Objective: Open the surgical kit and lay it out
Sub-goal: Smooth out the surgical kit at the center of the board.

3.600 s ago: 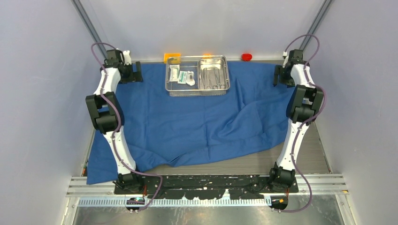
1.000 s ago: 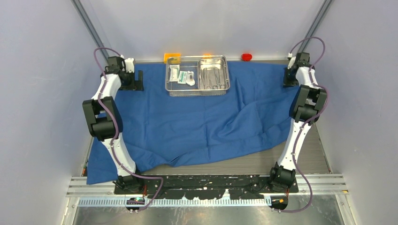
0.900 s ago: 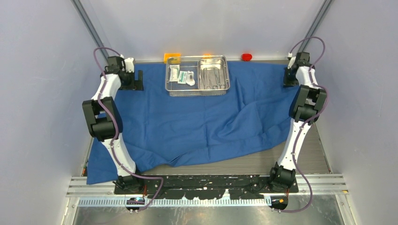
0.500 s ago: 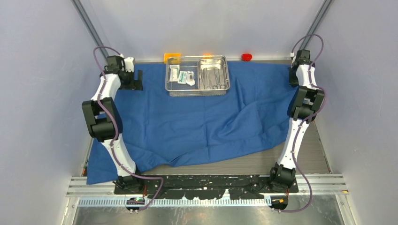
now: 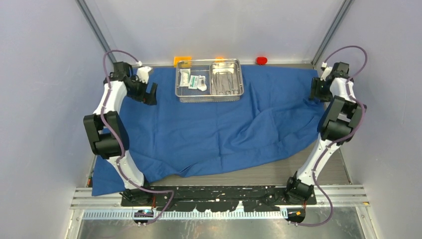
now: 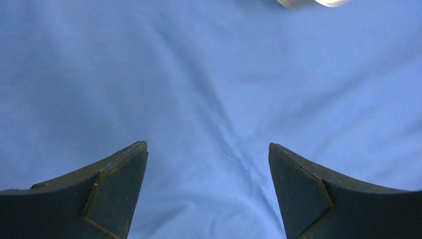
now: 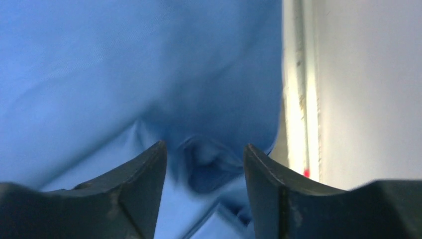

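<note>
The blue cloth wrap [image 5: 209,129] lies spread open over the table, with wrinkles across its near half. The wire-mesh basket [image 5: 180,89] stands on it at the back centre. It holds three white packets [image 5: 194,81] on its left and the smaller steel tray [image 5: 234,67] with slim metal instruments [image 5: 225,82] on its right. My left gripper [image 5: 150,93] is open and empty over the cloth [image 6: 209,74], left of the basket. My right gripper [image 5: 315,93] is at the cloth's far right edge. Its jaws stand apart around a small puckered fold of cloth [image 7: 204,162].
A red block [image 5: 261,60] and orange blocks [image 5: 182,60] sit behind the cloth at the back wall. The right side wall [image 7: 368,89] is close beside my right gripper. Bare grey table [image 5: 278,172] shows at the near right.
My right arm swung out to the right and nearer, and the cloth's far right edge came out with it. My left gripper moved right and nearer, off the back left edge.
</note>
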`<state>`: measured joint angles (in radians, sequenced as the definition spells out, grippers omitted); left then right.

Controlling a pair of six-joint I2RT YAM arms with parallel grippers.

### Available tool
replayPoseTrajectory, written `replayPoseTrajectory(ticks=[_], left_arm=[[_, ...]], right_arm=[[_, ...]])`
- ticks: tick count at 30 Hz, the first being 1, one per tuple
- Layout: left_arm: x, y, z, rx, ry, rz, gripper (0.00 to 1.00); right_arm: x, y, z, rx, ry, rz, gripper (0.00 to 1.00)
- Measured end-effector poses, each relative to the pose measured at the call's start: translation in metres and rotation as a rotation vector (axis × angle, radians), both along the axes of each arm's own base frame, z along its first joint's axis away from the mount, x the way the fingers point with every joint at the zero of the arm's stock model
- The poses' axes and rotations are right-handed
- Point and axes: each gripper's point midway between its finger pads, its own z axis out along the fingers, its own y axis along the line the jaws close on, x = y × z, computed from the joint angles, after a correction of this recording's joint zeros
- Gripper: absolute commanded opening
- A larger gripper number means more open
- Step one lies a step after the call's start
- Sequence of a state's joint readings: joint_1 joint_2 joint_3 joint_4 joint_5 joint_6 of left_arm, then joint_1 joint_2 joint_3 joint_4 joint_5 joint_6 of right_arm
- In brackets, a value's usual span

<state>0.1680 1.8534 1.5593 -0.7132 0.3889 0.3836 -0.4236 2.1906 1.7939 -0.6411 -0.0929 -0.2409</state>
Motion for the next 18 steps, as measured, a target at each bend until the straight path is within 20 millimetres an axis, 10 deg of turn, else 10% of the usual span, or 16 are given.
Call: replayPoseTrajectory(ticks=[9,18], left_arm=[[-0.133,-0.069,-0.004,0.088,0.168,-0.535,0.99],[-0.243,-0.139,0.025,0.171,0.142,-0.960,1.00]], right_arm=[[-0.050,0.072,0.101,0.082,-0.182,0.180,0.69],[-0.152,0.124,0.085,0.166,0.011,0.458,0.73]])
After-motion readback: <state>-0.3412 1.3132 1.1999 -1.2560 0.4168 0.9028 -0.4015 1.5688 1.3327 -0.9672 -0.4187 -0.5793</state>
